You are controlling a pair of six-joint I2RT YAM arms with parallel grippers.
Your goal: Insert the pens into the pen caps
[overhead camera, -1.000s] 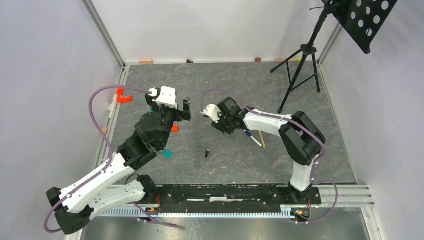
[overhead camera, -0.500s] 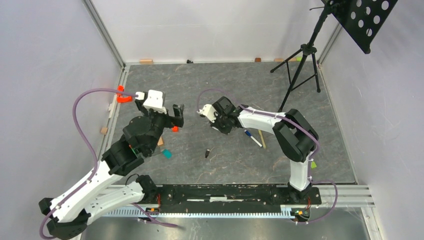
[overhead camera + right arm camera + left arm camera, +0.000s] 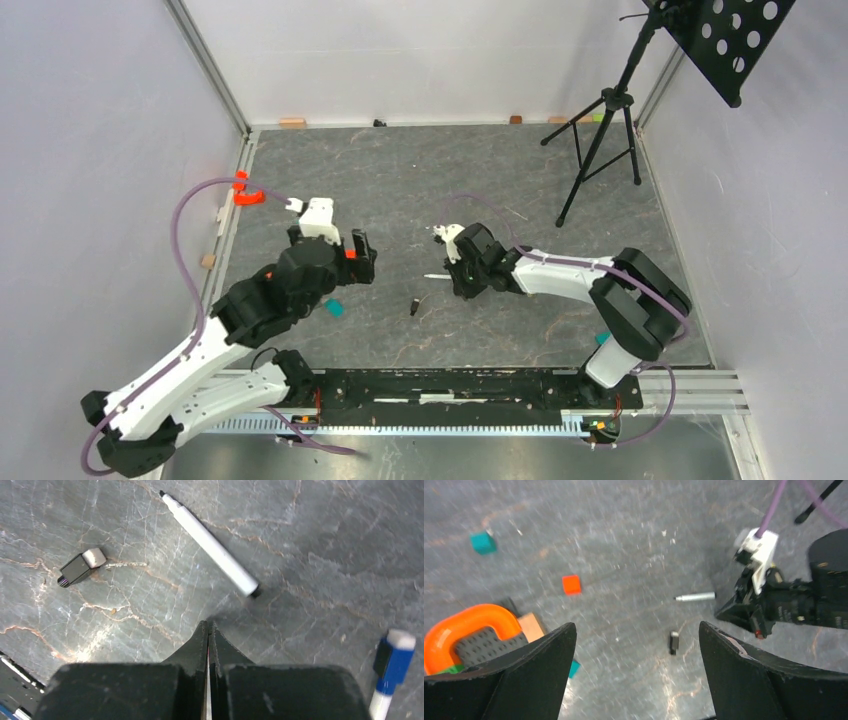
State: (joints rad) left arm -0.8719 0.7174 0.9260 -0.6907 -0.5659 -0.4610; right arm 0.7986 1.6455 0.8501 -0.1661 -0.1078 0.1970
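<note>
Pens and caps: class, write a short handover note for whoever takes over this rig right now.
Left hand: open, holding nothing.
Right hand: shut on nothing, just short of the white pen.
The white pen lies uncapped; the black cap lies apart from it, untouched.
Done: the blue-capped pen at the right wrist view's edge appears finished.
Left: pick up the white pen and push it into the black cap.

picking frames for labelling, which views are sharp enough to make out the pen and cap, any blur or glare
Right wrist: sharp, the white pen and black cap read clearly, with no glare. Left wrist: smeared, the table streaked and the pen soft-edged. Top external: evenly lit and in focus, but the cap is only a speck.
</note>
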